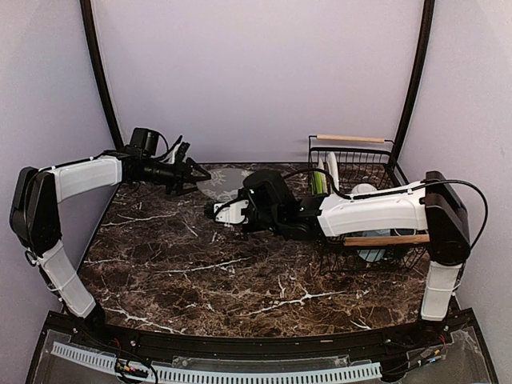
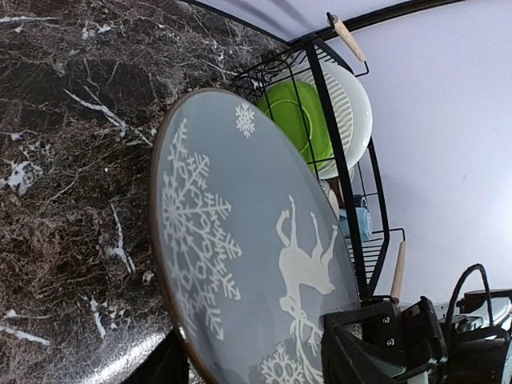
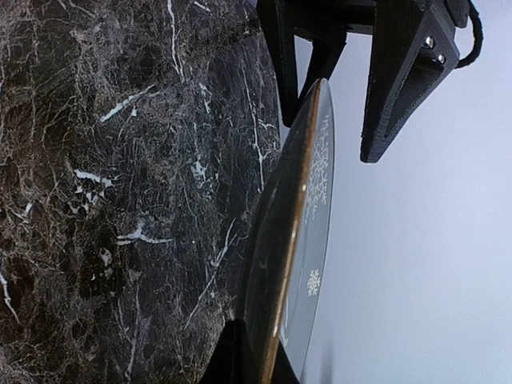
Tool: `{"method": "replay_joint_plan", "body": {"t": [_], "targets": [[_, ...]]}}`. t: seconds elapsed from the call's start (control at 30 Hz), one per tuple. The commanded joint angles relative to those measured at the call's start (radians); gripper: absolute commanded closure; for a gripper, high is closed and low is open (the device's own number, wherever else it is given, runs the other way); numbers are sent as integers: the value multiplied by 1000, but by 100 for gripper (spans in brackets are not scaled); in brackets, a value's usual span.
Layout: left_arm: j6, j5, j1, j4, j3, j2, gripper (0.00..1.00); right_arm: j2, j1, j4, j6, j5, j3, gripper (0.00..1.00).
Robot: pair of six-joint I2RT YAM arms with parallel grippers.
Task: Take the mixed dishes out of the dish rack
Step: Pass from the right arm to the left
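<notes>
Glossy glazed grey plate (image 2: 232,240), black wire dish rack (image 1: 364,166) with wooden handles (image 1: 350,138), polished marble-look tabletop (image 1: 200,264).

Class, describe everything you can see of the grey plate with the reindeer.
The plate is round, glossy grey-blue and seemingly ceramic, with a thin brown rim and white snowflakes and a reindeer printed on its face. It is held tilted over the dark marble table, left of the dish rack. The right pincer seems to grip its rim. The left pincer has open jaws that straddle the opposite edge.
</notes>
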Motion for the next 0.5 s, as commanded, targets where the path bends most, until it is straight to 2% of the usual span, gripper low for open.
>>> {"method": "replay_joint_plan", "body": {"t": [0.0, 0.27, 0.33, 0.37, 0.43, 0.47], "targets": [[53, -24, -29, -79, 29, 10, 51, -2, 21, 203, -45, 56, 11, 100], [72, -50, -51, -98, 34, 18, 70, 6, 28, 224, -48, 58, 0, 100], [80, -61, -51, -111, 39, 18, 79, 7, 32, 224, -49, 59, -1, 100], [84, -73, -51, -120, 43, 18, 88, 8, 33, 223, -48, 60, -3, 100], [90, -83, -51, -127, 46, 16, 97, 12, 35, 214, -40, 71, 0, 100], [92, -85, -50, -127, 47, 14, 98, 15, 35, 211, -36, 81, 2, 100]]}}
